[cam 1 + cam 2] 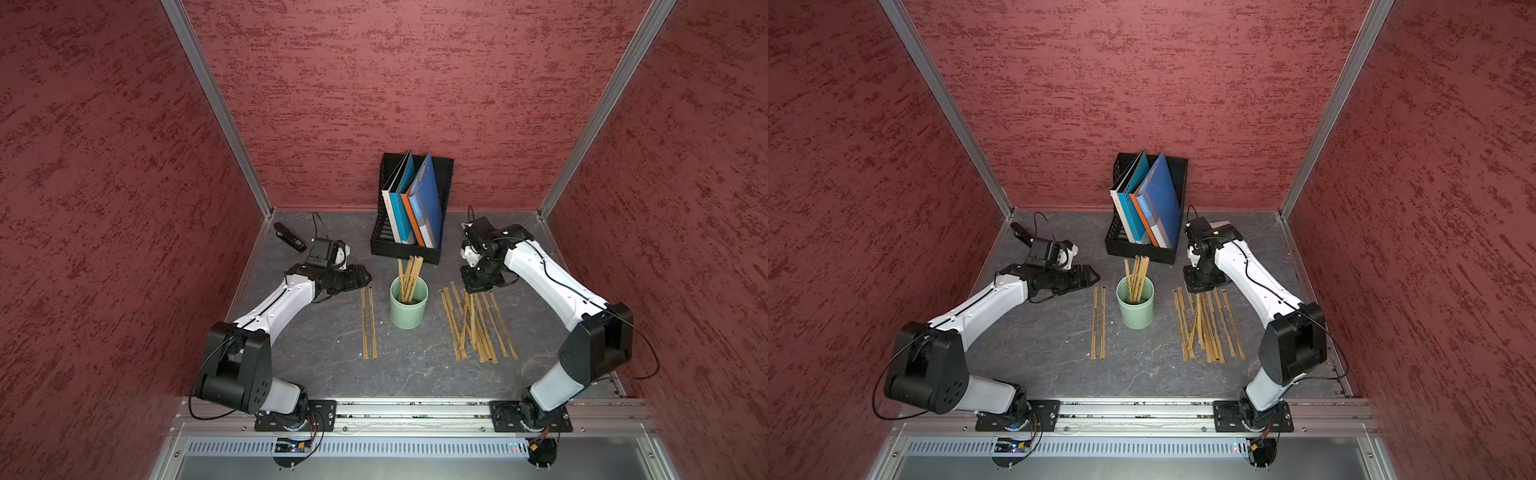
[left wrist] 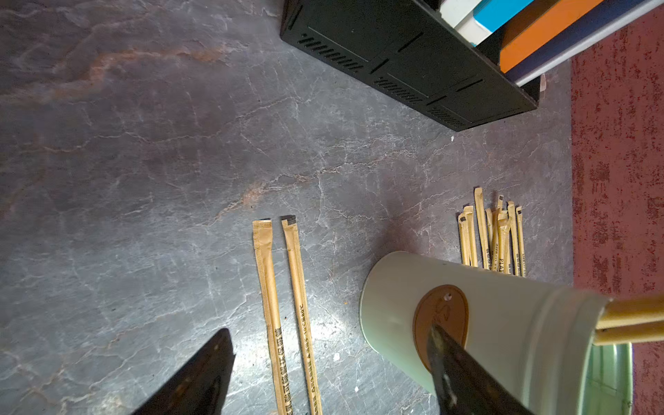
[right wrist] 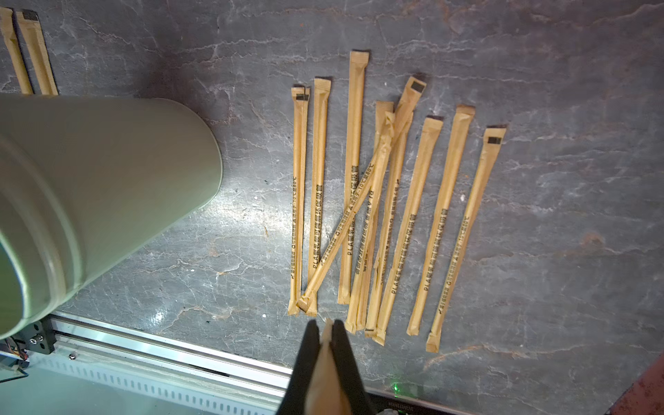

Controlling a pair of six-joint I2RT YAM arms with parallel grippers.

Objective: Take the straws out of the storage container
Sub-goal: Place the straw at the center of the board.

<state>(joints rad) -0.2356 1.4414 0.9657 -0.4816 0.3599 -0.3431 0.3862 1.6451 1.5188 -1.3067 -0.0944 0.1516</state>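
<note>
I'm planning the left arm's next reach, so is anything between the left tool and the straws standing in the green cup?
Nothing visible does. The open left tool is beside the cup with bare table between them, and the straws rise above its rim. Two loose straws lie flat, nearer the front, off that line.

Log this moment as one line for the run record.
left gripper: jaws open near cup | right gripper: jaws shut on one straw | cup: several straws inside | table: two straws left, pile right
</note>
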